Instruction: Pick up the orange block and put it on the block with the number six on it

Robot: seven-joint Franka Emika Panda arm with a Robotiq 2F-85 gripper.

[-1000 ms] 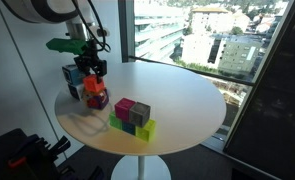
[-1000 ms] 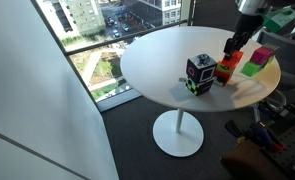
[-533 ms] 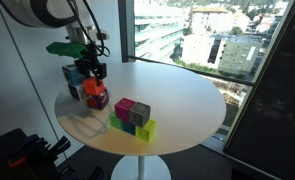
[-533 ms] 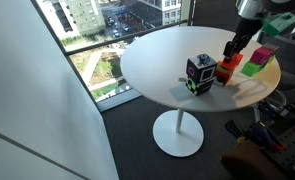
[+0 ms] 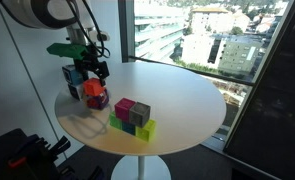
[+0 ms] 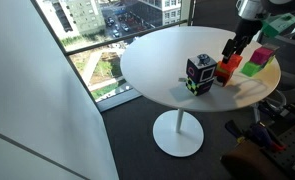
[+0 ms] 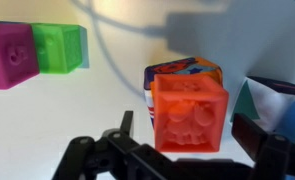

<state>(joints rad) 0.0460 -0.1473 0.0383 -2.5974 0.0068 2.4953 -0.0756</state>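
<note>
Wrist view: plain orange-red cube [image 7: 190,112] sits on small many-coloured cube [image 7: 182,70].
Claw [image 7: 185,135]: fingers apart, one each side of orange cube.
Table [image 5: 177,100]: white and round.

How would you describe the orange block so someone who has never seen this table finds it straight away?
On the round white table, skip the magenta-and-green cluster near one edge and go to the edge beneath the robot's hand. The orange block sits there on top of a multicoloured cube, beside a blue cube; it is the only plain orange-red one.
</note>
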